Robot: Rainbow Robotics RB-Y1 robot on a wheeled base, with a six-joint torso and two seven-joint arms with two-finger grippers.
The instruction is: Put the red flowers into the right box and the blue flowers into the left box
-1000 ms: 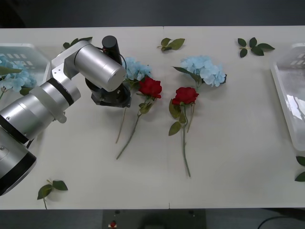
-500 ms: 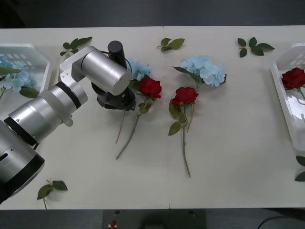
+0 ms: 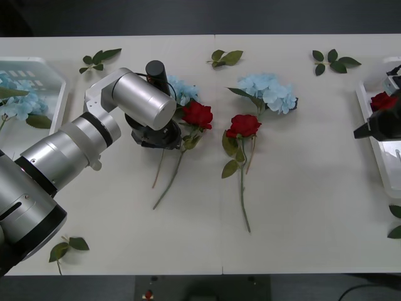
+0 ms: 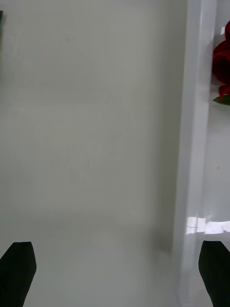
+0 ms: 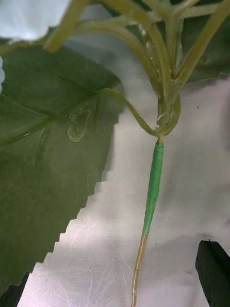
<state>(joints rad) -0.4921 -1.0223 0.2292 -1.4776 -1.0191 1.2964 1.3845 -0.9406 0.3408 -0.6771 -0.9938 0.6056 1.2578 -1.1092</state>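
My left gripper [image 5: 115, 283] is open and low over the table, its black fingers [image 5: 213, 268] on either side of the thin taped stem [image 5: 152, 187] of a blue flower [image 3: 180, 91]. The left arm's wrist [image 3: 153, 133] covers that stem in the front view. A second blue flower [image 3: 269, 91] lies mid-table, and another rests in the left box [image 3: 55, 81]. Two red flowers [image 3: 198, 115] [image 3: 243, 125] lie mid-table. A third red flower [image 3: 382, 100] is in the right box [image 3: 380, 164]. My right gripper [image 3: 378, 125] hangs open and empty over that box's rim [image 4: 191, 144].
Bare leaf sprigs lie along the table's far edge [image 3: 100, 58] [image 3: 225, 58] [image 3: 333, 61], near the front left [image 3: 67, 246] and at the right edge [image 3: 396, 221]. The rose stems [image 3: 241, 194] stretch toward the front of the table.
A red flower has appeared in the right box, and my right gripper has come into view over its rim. The left arm has shifted slightly right over the blue flower's stem.
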